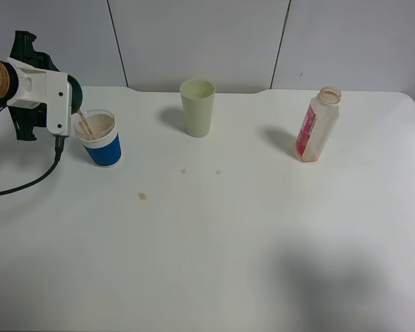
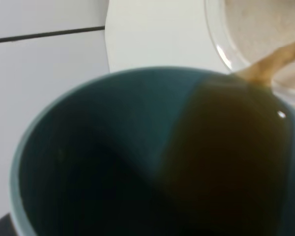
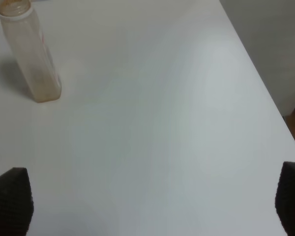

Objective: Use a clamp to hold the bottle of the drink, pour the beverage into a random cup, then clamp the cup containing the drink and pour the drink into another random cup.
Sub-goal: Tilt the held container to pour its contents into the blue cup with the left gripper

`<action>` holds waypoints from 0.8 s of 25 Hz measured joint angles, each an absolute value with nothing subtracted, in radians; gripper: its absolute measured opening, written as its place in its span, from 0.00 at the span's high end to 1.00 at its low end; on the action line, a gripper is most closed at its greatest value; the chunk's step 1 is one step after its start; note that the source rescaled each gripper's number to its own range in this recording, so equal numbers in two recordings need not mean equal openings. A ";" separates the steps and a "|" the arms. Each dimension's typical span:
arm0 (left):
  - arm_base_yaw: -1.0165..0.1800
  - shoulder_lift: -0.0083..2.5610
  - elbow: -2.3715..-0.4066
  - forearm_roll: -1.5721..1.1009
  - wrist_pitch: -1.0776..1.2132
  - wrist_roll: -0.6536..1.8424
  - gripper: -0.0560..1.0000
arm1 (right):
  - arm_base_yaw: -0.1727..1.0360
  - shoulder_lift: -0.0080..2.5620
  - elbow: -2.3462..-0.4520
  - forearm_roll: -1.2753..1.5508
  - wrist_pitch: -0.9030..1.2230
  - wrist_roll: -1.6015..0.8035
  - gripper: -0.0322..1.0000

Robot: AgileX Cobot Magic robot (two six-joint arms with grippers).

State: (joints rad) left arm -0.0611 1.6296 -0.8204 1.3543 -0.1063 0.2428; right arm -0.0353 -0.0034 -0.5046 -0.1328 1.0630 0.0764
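Note:
At the left, my left gripper (image 1: 63,104) is shut on a dark teal cup (image 1: 76,93), the cup containing the drink, and holds it tipped. A thin brown stream (image 1: 84,125) runs from it into the blue-and-white cup (image 1: 101,139) just below. The left wrist view is filled by the teal cup (image 2: 113,157) with brown drink (image 2: 226,147) at its lip, and the other cup's clear rim (image 2: 221,49) lies beyond. The bottle (image 1: 317,124) stands upright at the right, nearly empty. My right gripper (image 3: 152,206) is open over bare table, well away from the bottle (image 3: 32,54).
A pale yellow-green cup (image 1: 197,107) stands upright at the back centre. Small brown drips (image 1: 142,196) mark the white table (image 1: 228,242) in front of the cups. The table's right edge (image 3: 265,93) shows in the right wrist view. A black cable (image 1: 28,181) trails under the left arm.

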 joint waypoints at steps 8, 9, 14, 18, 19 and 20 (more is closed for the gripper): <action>-0.061 1.629 -0.820 1.369 -0.108 0.243 0.94 | -0.035 -0.003 -0.505 -0.133 1.063 0.076 0.02; -0.061 1.629 -0.820 1.369 -0.109 0.243 0.94 | -0.035 -0.003 -0.505 -0.133 1.063 0.076 0.02; -0.074 1.629 -0.821 1.370 -0.108 0.243 0.94 | -0.035 -0.003 -0.505 -0.133 1.063 0.076 0.02; -0.094 1.628 -0.833 1.372 -0.107 0.243 0.94 | -0.035 -0.003 -0.505 -0.133 1.063 0.076 0.02; -0.094 1.627 -0.837 1.374 -0.107 0.243 0.94 | -0.035 -0.003 -0.505 -0.133 1.063 0.076 0.02; -0.094 1.627 -0.839 1.375 -0.106 0.243 0.94 | -0.035 -0.003 -0.505 -0.133 1.063 0.076 0.02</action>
